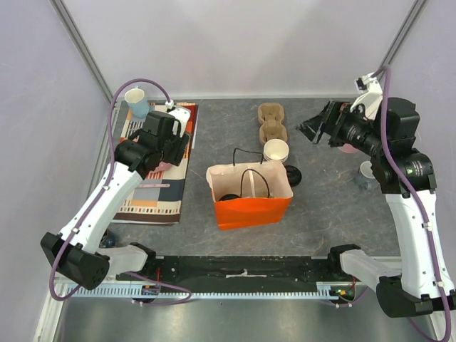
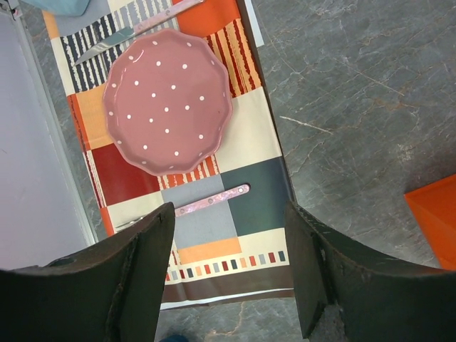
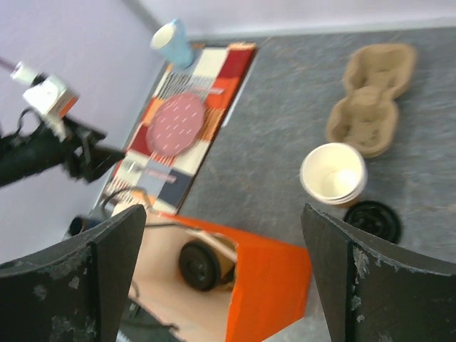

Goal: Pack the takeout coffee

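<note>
While both arms hang above the counter [image 1: 320, 206], the takeout coffee [image 1: 229, 196] sits down inside the open orange bag [image 1: 253, 212] in the middle. Its round black lid and part of its brown body show. The lid faces sideways, so the cup's long axis looks roughly level. The cup's body is partly hidden, though, so I cannot tell the exact lean. The bag's black handles arch over the opening, right above that lid.

Just behind the bag stands a stack of lidless paper cups [image 1: 276, 151], and a loose black lid [image 1: 293, 174] lies flat beside them. Further back rests a cardboard cup carrier [image 1: 272, 122].

Off to the left lies a patterned placemat [image 1: 153, 192], with a light blue mug [image 1: 137, 102] at its far corner. The left wrist view shows a pink dotted plate [image 2: 167, 100] on the mat and a pink-handled knife [image 2: 212, 199] near it.

The left end effector [image 2: 229, 267] hovers over that mat, well apart from the bag. Its jaws are spread wide with nothing between them. The right end effector [image 3: 222, 239] is out to the right, angled toward the bag. It is released too, with the fingers [image 3: 107, 271] apart and empty.
</note>
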